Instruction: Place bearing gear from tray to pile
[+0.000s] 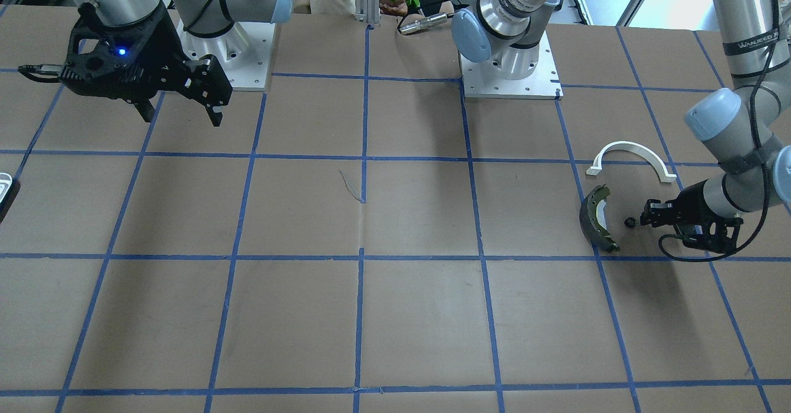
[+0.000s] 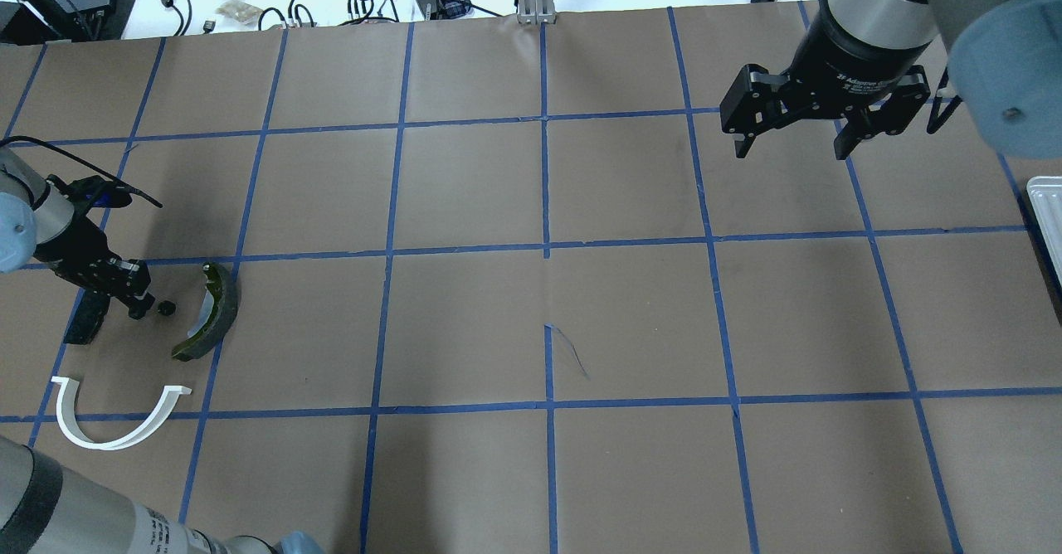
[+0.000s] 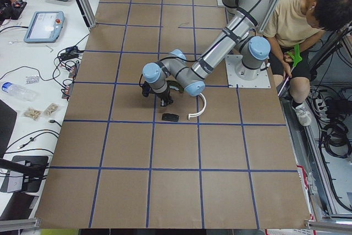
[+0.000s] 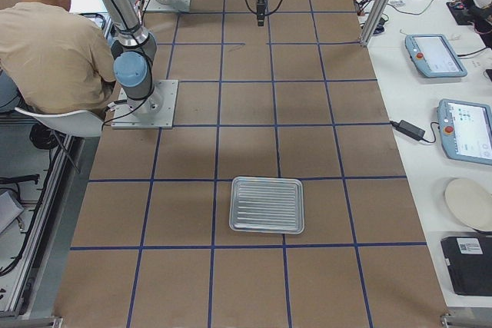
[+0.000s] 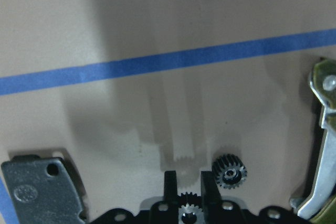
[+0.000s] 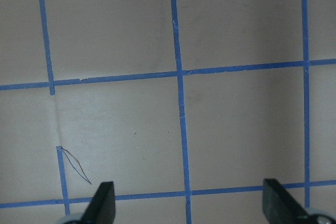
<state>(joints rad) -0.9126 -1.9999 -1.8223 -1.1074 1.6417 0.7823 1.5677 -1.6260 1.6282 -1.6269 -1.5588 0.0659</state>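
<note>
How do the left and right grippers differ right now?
The left gripper is low beside the curved olive-and-dark brake shoe; the right gripper hangs high, far from it. The left's fingers close on a small black toothed gear; the right's are spread wide, empty. Both are black two-finger grippers.

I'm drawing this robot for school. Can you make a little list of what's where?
gear: on the table, between left fingers and brake shoe
left fingers: low, close together, a second small gear between them
right fingers: wide apart, raised, holding nothing
around it: white arc, black pad
tray: at the table's end on the robot's right
</note>
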